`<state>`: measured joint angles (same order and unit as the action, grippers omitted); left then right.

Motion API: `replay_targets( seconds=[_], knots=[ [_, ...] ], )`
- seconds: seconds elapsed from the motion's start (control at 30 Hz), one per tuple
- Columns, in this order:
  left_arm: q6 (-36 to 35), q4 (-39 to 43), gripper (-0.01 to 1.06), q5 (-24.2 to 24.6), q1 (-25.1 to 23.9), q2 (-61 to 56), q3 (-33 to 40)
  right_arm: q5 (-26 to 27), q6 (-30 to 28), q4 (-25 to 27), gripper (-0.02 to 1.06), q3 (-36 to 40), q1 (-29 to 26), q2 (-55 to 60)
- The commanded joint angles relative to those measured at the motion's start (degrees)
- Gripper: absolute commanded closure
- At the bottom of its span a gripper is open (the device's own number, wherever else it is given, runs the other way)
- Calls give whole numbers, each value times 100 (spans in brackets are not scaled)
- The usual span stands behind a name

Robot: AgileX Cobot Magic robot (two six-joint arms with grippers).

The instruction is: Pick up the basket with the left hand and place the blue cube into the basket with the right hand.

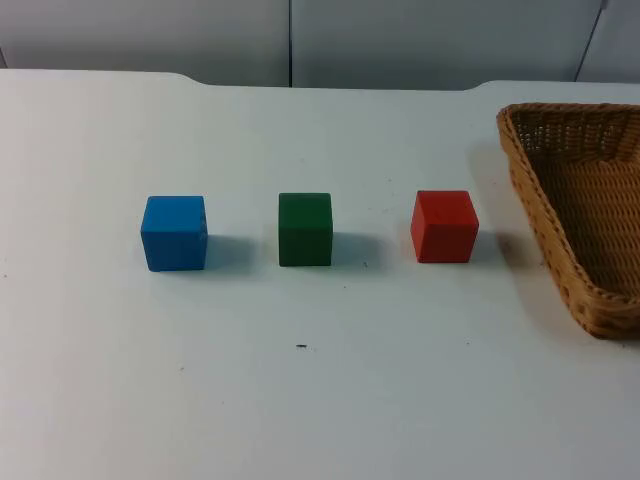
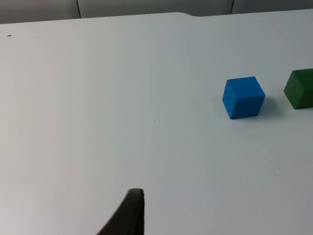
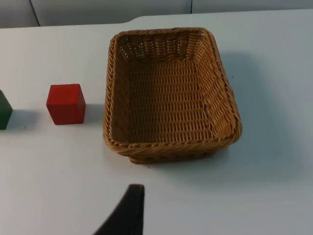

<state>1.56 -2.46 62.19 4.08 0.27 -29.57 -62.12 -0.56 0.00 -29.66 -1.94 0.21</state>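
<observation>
We saw three solid matte cubes in a row on the smooth white surface (image 1: 320, 400): blue cube (image 1: 175, 232) at the picture's left, green cube (image 1: 305, 229) in the middle, red cube (image 1: 444, 226) at the right, all apart from each other, flat on a face, sharp-edged. The basket (image 1: 580, 200), woven tan wicker, rectangular with sloped walls and a braided rim, sat on the surface at the picture's right, near the red cube but not touching it. It held nothing.

From the left wrist view we noted the blue cube (image 2: 243, 97) with the green cube (image 2: 301, 88) just beside it, both well apart from the left gripper (image 2: 128, 215), of which one black tapered fingertip showed over bare surface. We couldn't tell how wide it stood.

From the right wrist view we noted the basket (image 3: 171, 93) upright, red cube (image 3: 66, 104) beside its wall, green cube (image 3: 4, 110) further along. The right gripper (image 3: 126, 211) hung short of the basket rim, one black fingertip visible, holding nothing we could see; width not clear to us.
</observation>
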Motion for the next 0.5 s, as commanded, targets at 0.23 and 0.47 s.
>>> replay_targets(
  seconds=[0.23, 0.47],
  knots=[
    [-6, -475, 0, -150, 37, 256, -407, -13, -132, 137, 1, -273, -28, 227],
    [-6, -1059, 1, -1104, 37, 1101, -804, 193, -153, 174, 1, -842, -28, 1016]
  ],
)
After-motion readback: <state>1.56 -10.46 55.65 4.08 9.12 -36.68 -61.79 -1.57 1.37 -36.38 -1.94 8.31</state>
